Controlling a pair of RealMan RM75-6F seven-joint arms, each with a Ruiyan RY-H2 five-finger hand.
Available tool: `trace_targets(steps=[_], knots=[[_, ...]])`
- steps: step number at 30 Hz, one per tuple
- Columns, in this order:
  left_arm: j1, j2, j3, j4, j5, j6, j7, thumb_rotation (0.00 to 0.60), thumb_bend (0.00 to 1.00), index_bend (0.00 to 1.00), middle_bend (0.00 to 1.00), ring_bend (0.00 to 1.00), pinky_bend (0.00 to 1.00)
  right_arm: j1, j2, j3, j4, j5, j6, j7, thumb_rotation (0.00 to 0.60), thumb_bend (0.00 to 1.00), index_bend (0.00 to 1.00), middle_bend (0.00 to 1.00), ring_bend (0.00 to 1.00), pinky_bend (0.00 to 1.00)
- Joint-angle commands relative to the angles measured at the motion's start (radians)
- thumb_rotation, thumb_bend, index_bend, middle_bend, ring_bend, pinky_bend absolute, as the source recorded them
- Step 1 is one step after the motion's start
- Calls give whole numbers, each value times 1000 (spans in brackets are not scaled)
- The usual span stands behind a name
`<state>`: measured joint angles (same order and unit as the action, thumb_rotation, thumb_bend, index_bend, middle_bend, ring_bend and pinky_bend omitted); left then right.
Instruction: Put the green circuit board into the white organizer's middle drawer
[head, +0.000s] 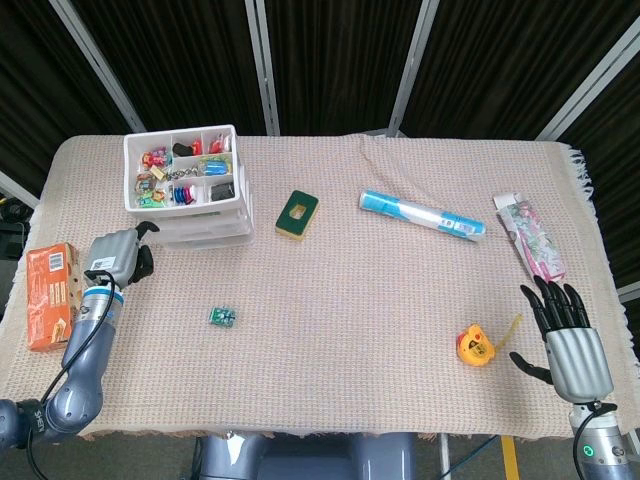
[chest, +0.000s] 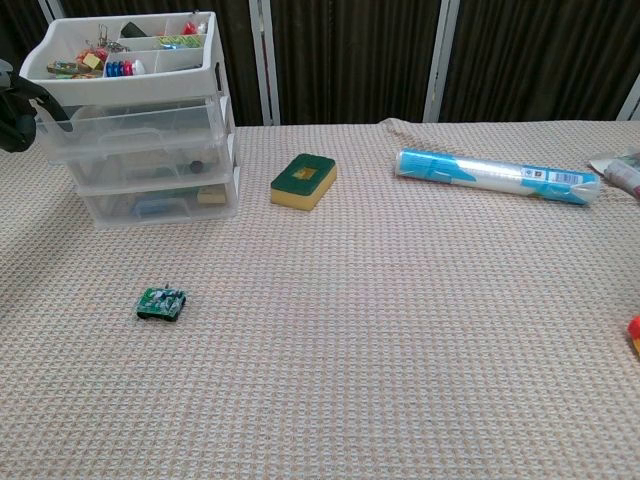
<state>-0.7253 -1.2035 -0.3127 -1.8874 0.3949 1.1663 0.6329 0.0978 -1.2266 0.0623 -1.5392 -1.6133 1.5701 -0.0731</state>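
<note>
Circuit board (head: 223, 317) lies apart from left hand (head: 117, 257); its grip unclear beside organizer (head: 190, 190).

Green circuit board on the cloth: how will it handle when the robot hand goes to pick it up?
The green circuit board looks small and flat, so probably stiff and very light. It sits low on the woven tablecloth, so fingertips may struggle to get under it; the textured weave should limit sliding. Small parts on top look possibly fragile.
</note>
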Motion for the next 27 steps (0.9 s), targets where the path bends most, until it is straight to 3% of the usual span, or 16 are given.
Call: trace_targets(steps=[1, 14, 27], knots=[[-2, 3, 0, -5, -2, -6, -7, 600, 797, 311, 971, 919, 673, 0, 0, 0, 0, 0, 0, 0, 600, 0, 90, 0, 0, 0], [6, 58, 22, -88, 40, -14, -57, 600, 800, 377, 971, 920, 673, -1, 0, -1, 0, -3, 3, 0, 600, 0, 91, 0, 0, 0], [7, 84, 49, -103, 63, -37, -101, 600, 799, 394, 972, 920, 673, -1, -1, -1, -1, -3, 2, -3, 600, 0, 91, 0, 0, 0]])
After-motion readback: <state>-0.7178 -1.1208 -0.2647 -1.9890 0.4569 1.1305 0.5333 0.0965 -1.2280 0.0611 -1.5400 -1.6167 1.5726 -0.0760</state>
